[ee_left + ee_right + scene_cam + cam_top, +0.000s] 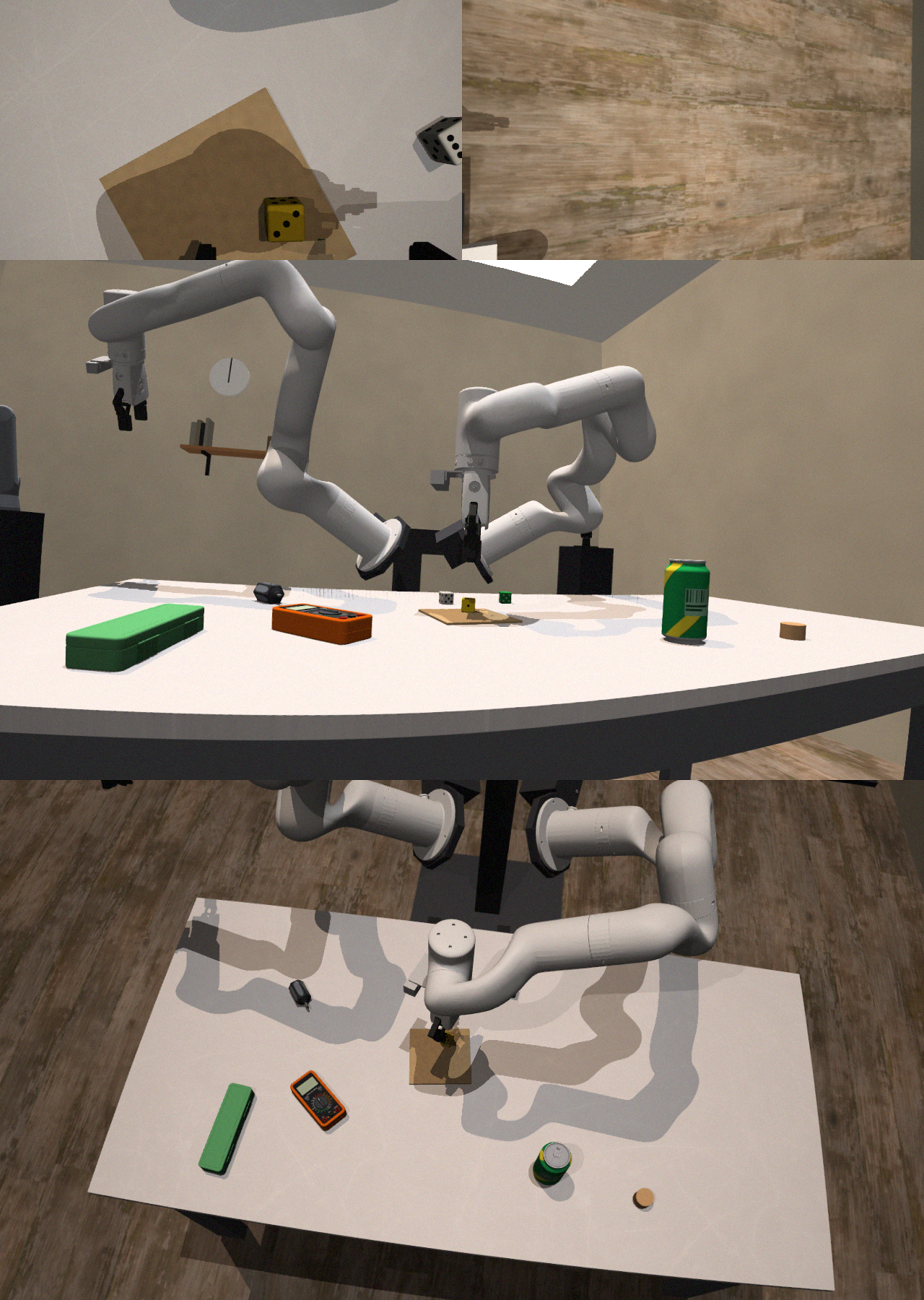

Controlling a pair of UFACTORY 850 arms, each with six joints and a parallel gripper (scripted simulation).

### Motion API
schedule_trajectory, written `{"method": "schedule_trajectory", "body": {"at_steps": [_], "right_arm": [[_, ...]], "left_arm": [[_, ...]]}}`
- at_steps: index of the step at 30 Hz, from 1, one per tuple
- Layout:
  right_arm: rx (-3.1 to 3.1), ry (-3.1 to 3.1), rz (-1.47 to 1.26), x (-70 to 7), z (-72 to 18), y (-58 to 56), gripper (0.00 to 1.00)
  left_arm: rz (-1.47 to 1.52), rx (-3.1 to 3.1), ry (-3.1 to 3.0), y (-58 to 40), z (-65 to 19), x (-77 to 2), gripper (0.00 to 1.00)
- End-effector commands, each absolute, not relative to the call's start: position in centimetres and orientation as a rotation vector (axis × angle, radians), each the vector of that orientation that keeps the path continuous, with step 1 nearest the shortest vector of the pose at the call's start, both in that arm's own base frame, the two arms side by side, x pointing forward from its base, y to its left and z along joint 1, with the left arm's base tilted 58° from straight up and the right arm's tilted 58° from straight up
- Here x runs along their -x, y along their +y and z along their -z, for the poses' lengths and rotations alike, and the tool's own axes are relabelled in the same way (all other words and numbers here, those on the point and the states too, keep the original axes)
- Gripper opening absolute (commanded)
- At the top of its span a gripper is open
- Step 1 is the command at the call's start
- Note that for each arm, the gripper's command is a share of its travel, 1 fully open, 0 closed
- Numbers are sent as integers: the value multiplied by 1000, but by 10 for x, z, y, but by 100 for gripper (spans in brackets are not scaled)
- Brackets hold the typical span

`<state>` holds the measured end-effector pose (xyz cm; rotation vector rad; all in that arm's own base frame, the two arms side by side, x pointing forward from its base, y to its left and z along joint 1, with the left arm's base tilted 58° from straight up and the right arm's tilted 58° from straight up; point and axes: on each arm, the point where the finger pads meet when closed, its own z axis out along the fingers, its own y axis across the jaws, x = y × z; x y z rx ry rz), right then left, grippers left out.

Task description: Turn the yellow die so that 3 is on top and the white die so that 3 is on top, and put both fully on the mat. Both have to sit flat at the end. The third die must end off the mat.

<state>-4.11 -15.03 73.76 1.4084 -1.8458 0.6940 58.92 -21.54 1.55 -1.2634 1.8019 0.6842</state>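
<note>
Left wrist view: with left fingers apart, we risk toppling the yellow die, five o'clock, if they sweep low toward the white die, three o'clock.

Looks down on a tan mat, largely shadowed. Shows a yellow die resting on it, three pips uppermost. Catches a white die off the mat, cut by the frame edge. Includes the open left gripper, fingertips well apart.
</note>
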Motion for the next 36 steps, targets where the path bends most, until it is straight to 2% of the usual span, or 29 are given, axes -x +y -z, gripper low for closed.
{"method": "schedule_trajectory", "body": {"at_steps": [1, 17, 36], "right_arm": [[-1407, -1844, -695, 41, -738, -150, 100], [-1407, -1844, -695, 41, -738, -150, 100], [-1407, -1844, -695, 41, -738, -150, 100]], "left_arm": [[-682, 1263, 1802, -216, -16, -590, 100], [-731, 1189, 1867, -216, -15, -588, 100], [-998, 709, 2195, -216, -10, -577, 100]]}}
